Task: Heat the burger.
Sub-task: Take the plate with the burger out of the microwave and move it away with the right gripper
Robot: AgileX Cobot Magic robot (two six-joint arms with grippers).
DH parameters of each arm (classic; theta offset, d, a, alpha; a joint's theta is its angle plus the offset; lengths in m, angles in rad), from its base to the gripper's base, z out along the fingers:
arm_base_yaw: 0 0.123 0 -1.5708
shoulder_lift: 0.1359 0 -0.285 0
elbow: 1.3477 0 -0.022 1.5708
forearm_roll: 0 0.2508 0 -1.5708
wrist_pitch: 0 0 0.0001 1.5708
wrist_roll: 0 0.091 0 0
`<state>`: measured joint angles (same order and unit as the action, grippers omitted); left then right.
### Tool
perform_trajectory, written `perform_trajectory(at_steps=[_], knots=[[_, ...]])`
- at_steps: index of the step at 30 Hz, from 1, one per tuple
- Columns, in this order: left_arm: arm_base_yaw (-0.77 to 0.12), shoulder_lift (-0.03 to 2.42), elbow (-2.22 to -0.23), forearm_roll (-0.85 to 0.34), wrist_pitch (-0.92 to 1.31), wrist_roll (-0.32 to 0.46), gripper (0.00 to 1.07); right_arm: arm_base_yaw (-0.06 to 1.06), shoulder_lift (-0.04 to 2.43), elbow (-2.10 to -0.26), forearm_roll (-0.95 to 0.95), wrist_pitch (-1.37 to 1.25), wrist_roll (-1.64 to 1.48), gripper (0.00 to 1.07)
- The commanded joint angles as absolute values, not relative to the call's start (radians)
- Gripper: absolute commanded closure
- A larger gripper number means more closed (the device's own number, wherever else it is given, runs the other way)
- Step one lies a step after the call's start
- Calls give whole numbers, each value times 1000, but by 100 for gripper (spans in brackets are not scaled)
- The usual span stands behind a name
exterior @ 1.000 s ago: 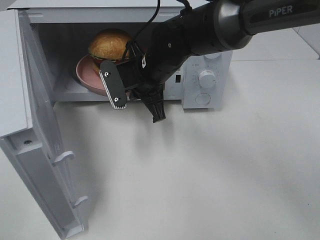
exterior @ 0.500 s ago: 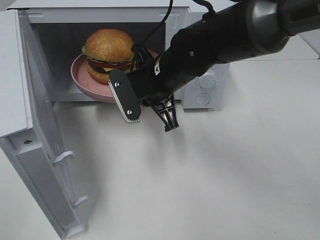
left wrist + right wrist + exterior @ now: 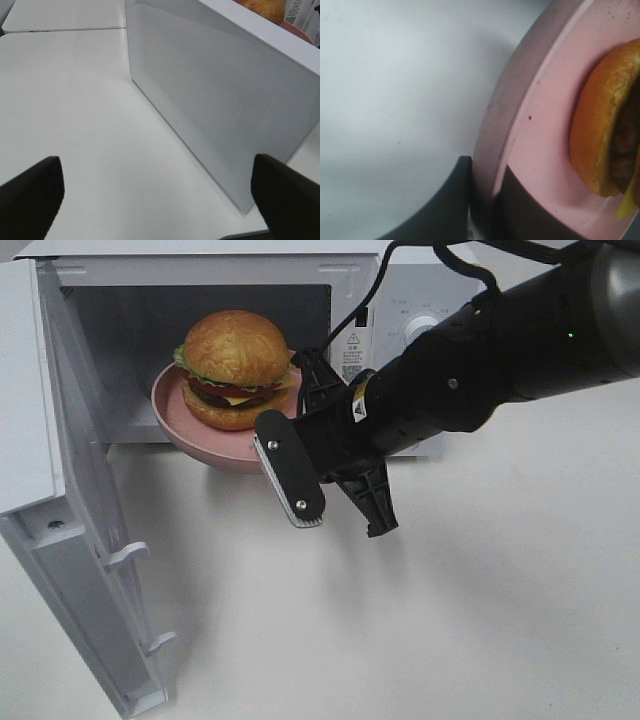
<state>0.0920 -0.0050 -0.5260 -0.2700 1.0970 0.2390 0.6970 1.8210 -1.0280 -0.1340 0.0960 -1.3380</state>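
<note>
- Exterior high view: the burger [image 3: 236, 368] sits upright on a round pink plate [image 3: 196, 433] at the mouth of the open white microwave [image 3: 350, 285], part of the plate over the cavity floor and its near edge jutting out past the opening, above the white table [image 3: 480, 600].
- The microwave door [image 3: 85, 540] stands swung wide on the left of the view.
- The right gripper [image 3: 318, 462] meets the plate at its near right rim; the grip itself cannot be read in this view.
- The burger is tall and loosely stacked, with a glossy domed bun, so it is judged top-heavy and apt to slide or tip if the plate tilts; the plate looks stiff and is the sensible thing to hold, kept level.
- Left wrist view: the left gripper [image 3: 157, 192] shows two dark fingertips [image 3: 30, 192] set wide apart with nothing between them, hanging above the table beside the perforated outer face of the door [image 3: 210, 100].
- A sliver of bun [image 3: 260, 7] peeks over the door's top edge.
- Right wrist view: the right gripper [image 3: 482, 200] is clamped on the plate rim [image 3: 500, 130], one dark finger [image 3: 437, 205] under the outside and the other on the inner face.
- The bun's lower edge [image 3: 592, 130] lies near that inner finger, so the pinch leaves little margin; a one-sided rim hold on a loaded plate is judged prone to sagging.
</note>
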Motion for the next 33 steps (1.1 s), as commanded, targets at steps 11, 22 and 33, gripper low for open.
perform_trajectory(at_steps=[11,22,33], knots=[[94,-24,-524,-272,1086,233,13,704,1640,-857,-200,6,-1326,107],[94,-24,-524,-272,1086,233,13,704,1497,-746,-236,15,-1309,107],[94,-24,-524,-272,1086,233,13,704,1339,-667,-257,122,-1269,107]])
